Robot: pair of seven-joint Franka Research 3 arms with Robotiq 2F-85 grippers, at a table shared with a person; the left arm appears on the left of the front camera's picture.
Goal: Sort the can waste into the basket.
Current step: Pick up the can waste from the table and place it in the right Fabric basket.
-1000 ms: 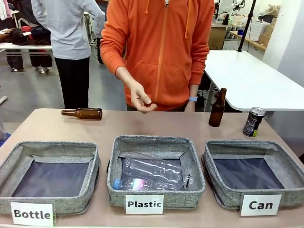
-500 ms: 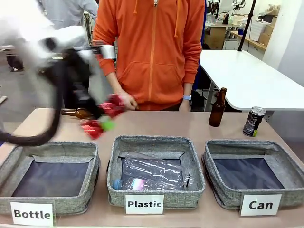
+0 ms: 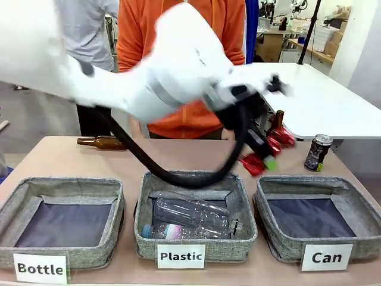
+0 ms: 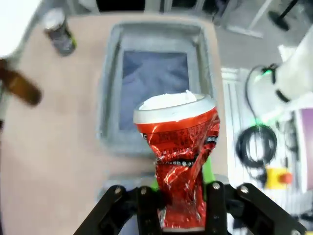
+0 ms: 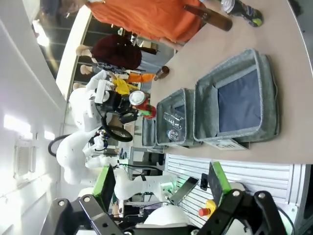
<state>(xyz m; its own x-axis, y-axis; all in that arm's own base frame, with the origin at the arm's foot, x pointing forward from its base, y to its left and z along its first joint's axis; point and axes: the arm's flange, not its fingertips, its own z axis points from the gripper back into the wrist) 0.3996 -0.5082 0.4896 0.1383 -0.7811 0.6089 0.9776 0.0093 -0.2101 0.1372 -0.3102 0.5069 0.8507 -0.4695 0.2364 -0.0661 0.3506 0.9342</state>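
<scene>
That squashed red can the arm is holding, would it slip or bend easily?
Probably light: the crushed red can looks thin and already crumpled, so it may dent further. Its shiny skin could be slippery, though the left fingers pinch its lower end.

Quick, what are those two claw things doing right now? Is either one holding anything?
The left gripper is closed on the crushed red can.
The right gripper has its jaws open and holds nothing.
</scene>
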